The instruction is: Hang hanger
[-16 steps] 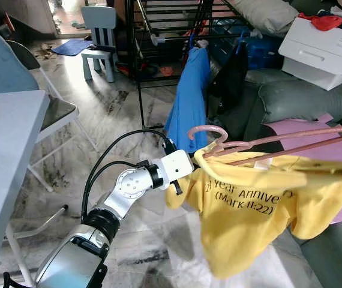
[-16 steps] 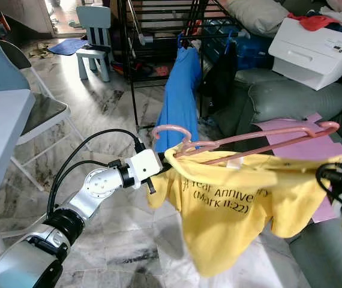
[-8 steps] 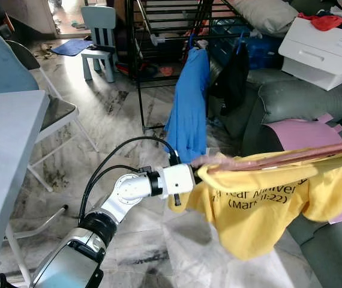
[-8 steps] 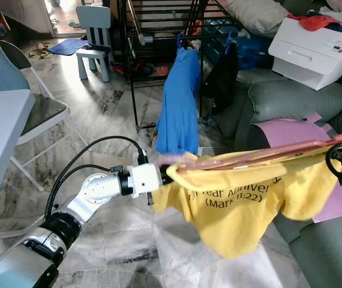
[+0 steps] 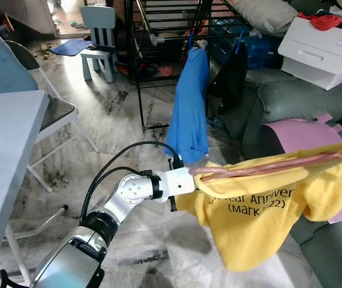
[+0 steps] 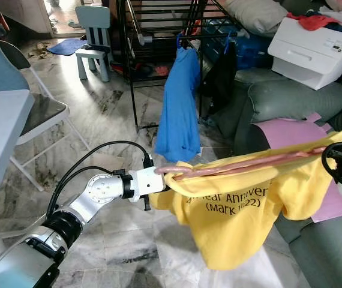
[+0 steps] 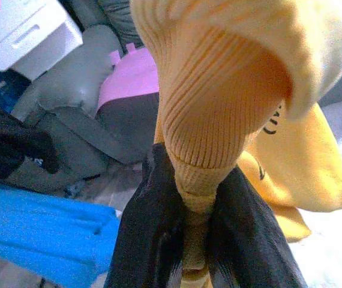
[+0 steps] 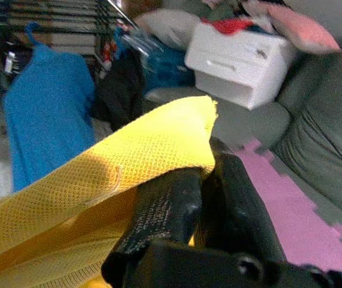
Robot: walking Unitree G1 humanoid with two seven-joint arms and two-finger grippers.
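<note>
Hanger (image 5: 267, 166) ran lengthwise between both pincers: left pincer (image 7: 186, 240) pinched the collar end, right pincer (image 8: 201, 198) clamped the yellow shirt (image 5: 261, 216) sleeve, rack (image 5: 159, 24) beyond.

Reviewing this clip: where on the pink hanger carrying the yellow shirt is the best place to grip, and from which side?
Probably at its two ends, as now: the left gripper pinches the collar end by the hook, the right gripper the far shoulder. The pink hanger lies nearly level, and the yellow shirt drapes over its middle.
</note>
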